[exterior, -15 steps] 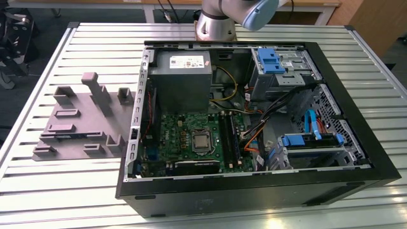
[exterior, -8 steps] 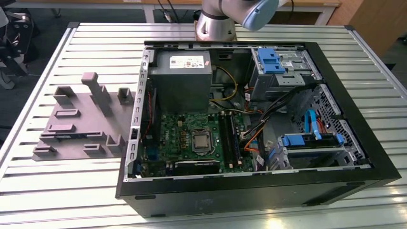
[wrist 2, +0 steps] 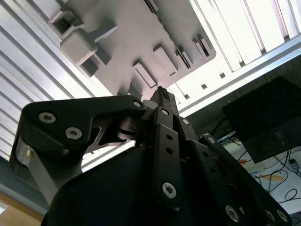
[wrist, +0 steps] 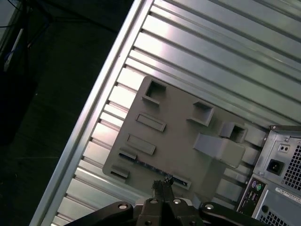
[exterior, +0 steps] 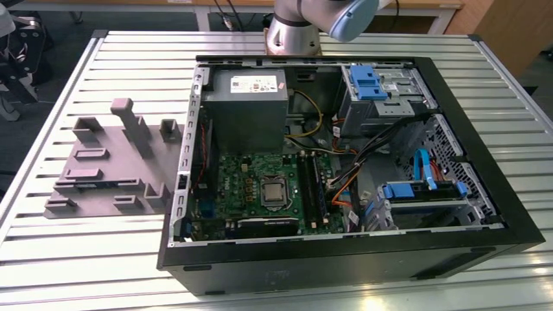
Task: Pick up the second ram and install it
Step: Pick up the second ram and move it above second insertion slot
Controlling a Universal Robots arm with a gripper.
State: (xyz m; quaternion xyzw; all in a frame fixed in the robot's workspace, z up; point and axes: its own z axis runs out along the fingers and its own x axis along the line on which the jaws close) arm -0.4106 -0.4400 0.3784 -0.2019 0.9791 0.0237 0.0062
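So the gripper (wrist: 162, 185) has its fingers pressed together with nothing between them, hovering over the grey fixture plate (wrist: 178, 136). That plate sits on the slatted table (exterior: 112, 259), at the exterior view's left of the open PC case (exterior: 346, 259). The second ram (wrist: 141, 163) looks like the thin dark strip standing on edge in the plate's long slot, well below the fingertips.

A black pincer (wrist 2: 162, 95), seen close along its bolted linkage arms, tapers to fingertips closed against each other. Beyond the tips, a grey fixture plate (wrist 2: 127, 33) with raised blocks and pockets rests on a ribbed aluminium bench (wrist 2: 28, 61). Past the bench's edge are a dark box (wrist 2: 268, 117) and loose cables (wrist 2: 277, 165).
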